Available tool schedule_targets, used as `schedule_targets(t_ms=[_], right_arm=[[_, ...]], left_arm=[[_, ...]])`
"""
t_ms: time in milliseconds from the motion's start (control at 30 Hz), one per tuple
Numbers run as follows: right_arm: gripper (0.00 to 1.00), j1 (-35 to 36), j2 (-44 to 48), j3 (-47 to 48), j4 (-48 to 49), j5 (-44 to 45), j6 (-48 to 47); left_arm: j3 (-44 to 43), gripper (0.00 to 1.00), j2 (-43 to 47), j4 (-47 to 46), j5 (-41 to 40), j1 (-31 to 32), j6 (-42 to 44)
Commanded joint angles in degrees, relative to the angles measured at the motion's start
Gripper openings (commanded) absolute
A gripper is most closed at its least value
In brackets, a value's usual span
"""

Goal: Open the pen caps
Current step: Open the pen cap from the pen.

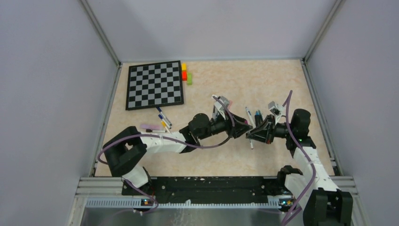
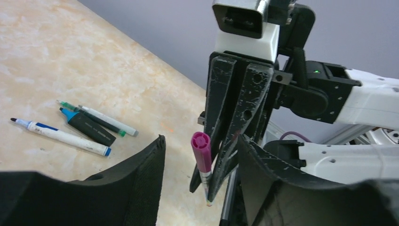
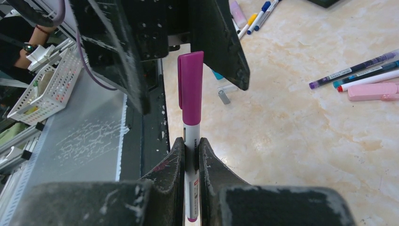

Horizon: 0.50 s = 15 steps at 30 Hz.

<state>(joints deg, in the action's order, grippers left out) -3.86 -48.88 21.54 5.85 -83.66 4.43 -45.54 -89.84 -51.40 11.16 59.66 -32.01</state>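
Note:
My right gripper (image 3: 190, 141) is shut on the white barrel of a pen (image 3: 191, 155), which it holds above the table. The pen's magenta cap (image 3: 190, 87) is on the pen and points at the left arm. My left gripper (image 2: 201, 141) is open, one finger on each side of that cap (image 2: 202, 153), with a gap showing on both sides. In the top view the two grippers meet tip to tip, left (image 1: 239, 129) and right (image 1: 254, 133), right of the table's middle.
Four pens (image 2: 61, 136) lie beyond the left gripper. More pens (image 3: 357, 70) and a pink highlighter (image 3: 374, 92) lie to the right, with a loose grey cap (image 3: 225, 96) on the table. The chessboard (image 1: 154, 85) and coloured blocks (image 1: 186, 73) sit at the back left.

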Motion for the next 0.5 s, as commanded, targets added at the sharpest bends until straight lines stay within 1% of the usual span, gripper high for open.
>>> schedule_targets(t_ms=[0,67,100,133,167,233,300,400,467], right_arm=[[0.00,0.51,0.13,2.90,0.31,-0.46,-2.49],[0.00,0.51,0.18,2.92,0.15,-0.17,-2.54],[0.00,0.52,0.19,2.94,0.07,0.01,-2.57],[0.00,0.52,0.19,2.95,0.00,0.16,-2.60],[0.00,0.51,0.19,2.93,0.00,0.24,-2.58],[0.00,0.52,0.11,2.92,-0.24,0.54,-2.66],[0.00,0.52,-0.06,2.92,-0.67,1.03,-2.54],[0.00,0.52,-0.60,2.90,-1.69,1.42,-2.52],[0.00,0.60,-1.24,2.98,-2.36,1.40,-2.71]], left_arm=[[-3.07,0.51,-2.59,-4.67,-0.42,-0.14,-4.49],[-3.30,0.41,-3.28,-4.76,-0.39,-0.07,-5.57],[-3.33,0.33,-3.54,-4.76,-0.31,-0.11,-5.93],[-3.42,0.27,-3.72,-4.81,-0.22,-0.12,-6.15],[-3.42,0.20,-3.82,-4.91,-0.06,-0.07,-6.29],[-3.40,0.01,-3.51,-4.71,-0.41,-0.10,-6.18],[-2.99,0.00,-2.36,-4.59,-2.02,-0.07,-5.80],[-2.79,0.00,1.10,-3.25,-7.13,-0.98,-4.16],[-4.12,0.00,3.68,-0.62,-10.17,-3.93,-3.77]])
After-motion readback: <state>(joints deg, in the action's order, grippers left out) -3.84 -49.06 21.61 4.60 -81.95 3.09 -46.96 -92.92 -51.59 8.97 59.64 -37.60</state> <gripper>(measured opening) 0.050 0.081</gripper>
